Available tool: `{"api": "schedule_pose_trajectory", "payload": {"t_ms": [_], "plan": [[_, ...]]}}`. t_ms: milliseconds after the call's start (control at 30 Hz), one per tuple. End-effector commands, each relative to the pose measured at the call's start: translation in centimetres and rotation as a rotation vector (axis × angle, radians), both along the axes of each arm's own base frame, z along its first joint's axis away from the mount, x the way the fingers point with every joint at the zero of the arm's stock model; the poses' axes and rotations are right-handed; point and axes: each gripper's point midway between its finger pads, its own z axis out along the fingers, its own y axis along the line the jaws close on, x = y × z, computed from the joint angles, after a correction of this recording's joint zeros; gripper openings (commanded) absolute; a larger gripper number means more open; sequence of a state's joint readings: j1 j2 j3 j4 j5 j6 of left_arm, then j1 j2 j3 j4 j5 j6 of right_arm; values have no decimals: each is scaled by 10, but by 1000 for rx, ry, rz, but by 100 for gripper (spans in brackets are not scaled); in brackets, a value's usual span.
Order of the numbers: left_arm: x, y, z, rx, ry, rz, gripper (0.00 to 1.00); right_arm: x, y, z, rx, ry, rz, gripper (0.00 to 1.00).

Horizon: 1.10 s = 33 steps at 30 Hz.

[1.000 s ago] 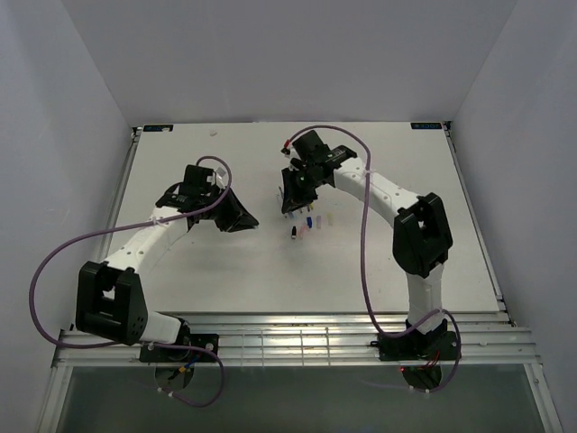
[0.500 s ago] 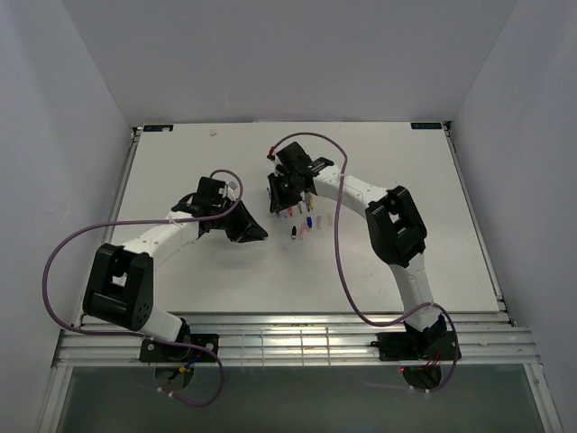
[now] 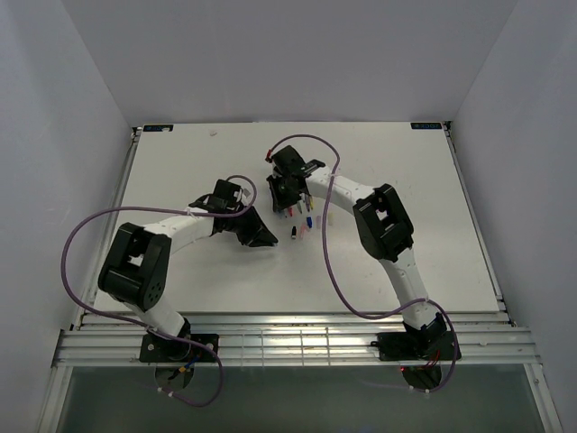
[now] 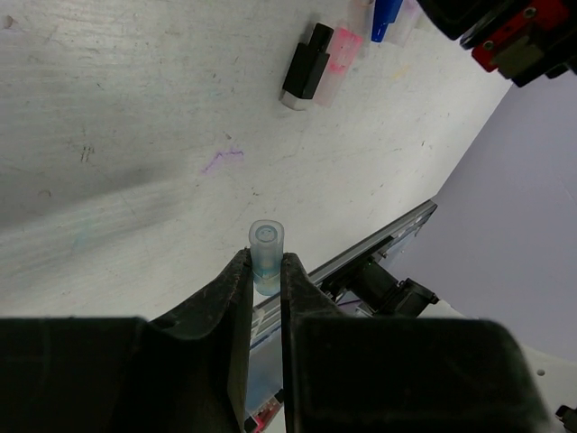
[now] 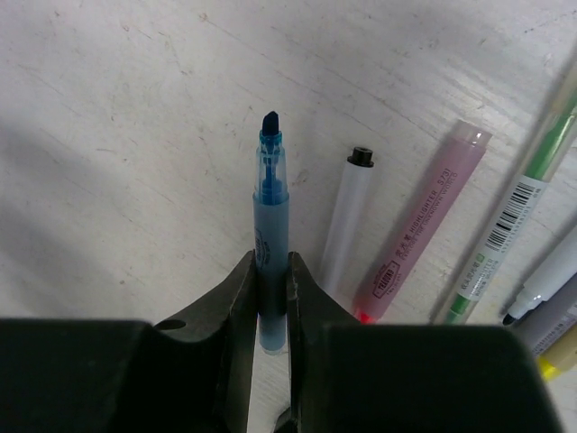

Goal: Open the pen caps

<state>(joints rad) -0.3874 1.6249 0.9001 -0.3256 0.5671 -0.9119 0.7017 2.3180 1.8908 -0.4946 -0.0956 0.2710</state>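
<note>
So the left gripper [image 4: 264,273] is pinched tight on a little see-through pale blue cap [image 4: 266,245], sitting just left of the black cap [image 4: 306,65] going by the top view. There's a pink cap [image 4: 341,47] lying right up against the black cap on the table [image 4: 108,135], and a blue cap [image 4: 386,16] just past it. Behind the black cap, away from the arm bases, the right gripper [image 5: 270,269] is squeezed onto a blue pen [image 5: 270,194] with its tip bare. Back there too, side by side: a white pen [image 5: 347,221], a pink pen [image 5: 419,221] and a green pen [image 5: 518,194].
</note>
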Motion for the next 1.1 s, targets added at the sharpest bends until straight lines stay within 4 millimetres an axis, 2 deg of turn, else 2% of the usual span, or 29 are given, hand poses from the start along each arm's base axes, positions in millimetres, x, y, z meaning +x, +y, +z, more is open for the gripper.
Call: {"api": "schedule_pose_trajectory", "payload": {"t_ms": [0, 333, 600, 867, 1067], "plan": [[7, -11, 6, -21, -18, 1, 16, 6, -7, -11, -55, -22, 14, 17], [24, -18, -8, 26, 2, -10, 23, -8, -11, -24, -62, 25, 40, 29], [40, -23, -18, 51, 6, -34, 27, -15, -9, -24, -42, 59, 45, 31], [38, -21, -29, 81, 20, -59, 33, -24, -7, -19, 4, 83, 74, 35], [38, -24, -30, 66, 7, -92, 37, -28, -4, -14, 44, 106, 90, 40]]}}
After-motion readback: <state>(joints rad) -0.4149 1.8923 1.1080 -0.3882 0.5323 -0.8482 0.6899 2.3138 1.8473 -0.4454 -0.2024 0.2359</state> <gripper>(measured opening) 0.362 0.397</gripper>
